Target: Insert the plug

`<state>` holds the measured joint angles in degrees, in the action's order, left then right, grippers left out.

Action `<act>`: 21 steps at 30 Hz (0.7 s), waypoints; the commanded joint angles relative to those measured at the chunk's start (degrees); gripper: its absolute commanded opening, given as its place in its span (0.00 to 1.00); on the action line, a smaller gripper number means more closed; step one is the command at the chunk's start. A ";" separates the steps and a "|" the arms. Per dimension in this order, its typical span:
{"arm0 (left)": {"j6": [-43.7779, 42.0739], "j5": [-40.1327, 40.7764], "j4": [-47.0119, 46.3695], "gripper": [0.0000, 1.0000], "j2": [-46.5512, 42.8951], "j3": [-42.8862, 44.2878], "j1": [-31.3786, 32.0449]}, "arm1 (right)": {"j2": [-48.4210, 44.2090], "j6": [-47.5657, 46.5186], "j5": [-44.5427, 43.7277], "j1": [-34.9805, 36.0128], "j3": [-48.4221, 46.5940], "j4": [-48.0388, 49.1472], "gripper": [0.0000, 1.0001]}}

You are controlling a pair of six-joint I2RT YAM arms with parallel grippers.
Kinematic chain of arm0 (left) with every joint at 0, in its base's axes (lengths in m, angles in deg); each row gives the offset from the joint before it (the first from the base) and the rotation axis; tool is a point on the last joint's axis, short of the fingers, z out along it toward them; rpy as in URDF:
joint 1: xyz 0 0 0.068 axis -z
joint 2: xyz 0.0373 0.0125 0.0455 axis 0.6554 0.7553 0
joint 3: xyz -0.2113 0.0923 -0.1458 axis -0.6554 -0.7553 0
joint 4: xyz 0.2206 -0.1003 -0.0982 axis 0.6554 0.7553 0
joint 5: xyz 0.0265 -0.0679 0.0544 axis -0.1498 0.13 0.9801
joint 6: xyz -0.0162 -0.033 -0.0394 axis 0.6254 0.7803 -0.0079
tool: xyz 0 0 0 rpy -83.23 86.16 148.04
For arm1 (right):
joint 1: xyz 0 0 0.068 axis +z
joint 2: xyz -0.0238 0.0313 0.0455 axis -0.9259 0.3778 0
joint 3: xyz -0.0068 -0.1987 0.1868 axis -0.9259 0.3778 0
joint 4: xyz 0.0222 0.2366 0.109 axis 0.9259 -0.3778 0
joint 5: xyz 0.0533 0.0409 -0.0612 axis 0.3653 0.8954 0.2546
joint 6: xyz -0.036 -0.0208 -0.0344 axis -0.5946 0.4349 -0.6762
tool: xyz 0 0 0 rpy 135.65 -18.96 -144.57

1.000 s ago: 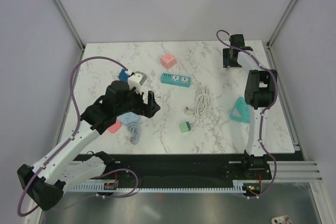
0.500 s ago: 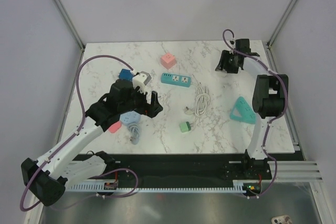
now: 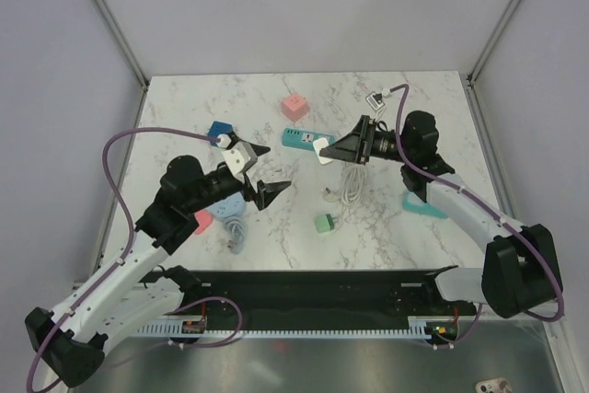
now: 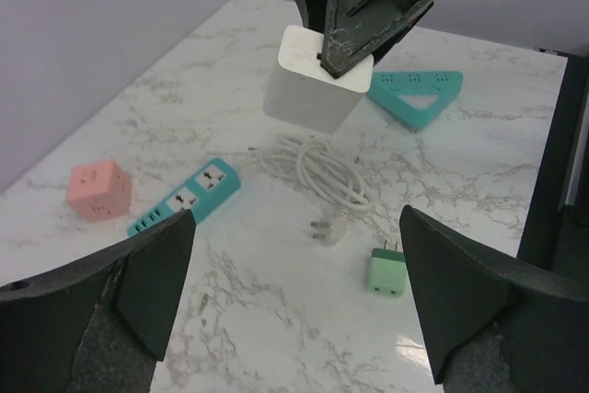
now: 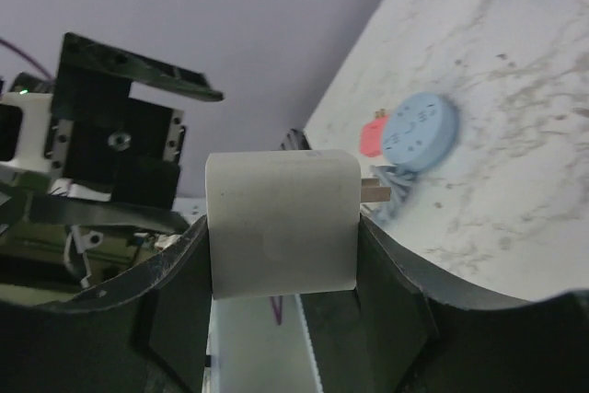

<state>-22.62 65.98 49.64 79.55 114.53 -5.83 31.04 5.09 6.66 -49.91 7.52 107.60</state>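
Right claw (image 3: 329, 150) gripping white plug (image 5: 281, 223) aloft, left claw (image 3: 266, 172) spread wide

The plug (image 5: 281, 223) shows just one prong tip; the rest is hidden. Half the triangle (image 3: 425, 209) lies under the right arm (image 3: 460, 202).

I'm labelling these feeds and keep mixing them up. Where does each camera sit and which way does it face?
Top external: above, behind the robot, looking down on the table; both arms show.
Left wrist: faces across at the white charger; open left fingers frame it.
Right wrist: faces the left arm; right fingers clamp the charger.
All share the charger.
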 commanded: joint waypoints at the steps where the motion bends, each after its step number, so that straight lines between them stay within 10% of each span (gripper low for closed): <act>1: -11.15 -9.27 -13.55 1.00 -1.56 -1.80 0.13 | -6.09 14.68 5.80 1.88 3.36 19.62 0.10; 21: -14.77 -11.31 -25.60 0.98 0.28 -4.95 6.10 | -1.55 36.31 -0.25 14.01 9.97 49.79 0.09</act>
<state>-34.62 55.03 28.02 80.84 110.73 -1.05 28.44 38.07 9.35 -37.33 17.38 148.99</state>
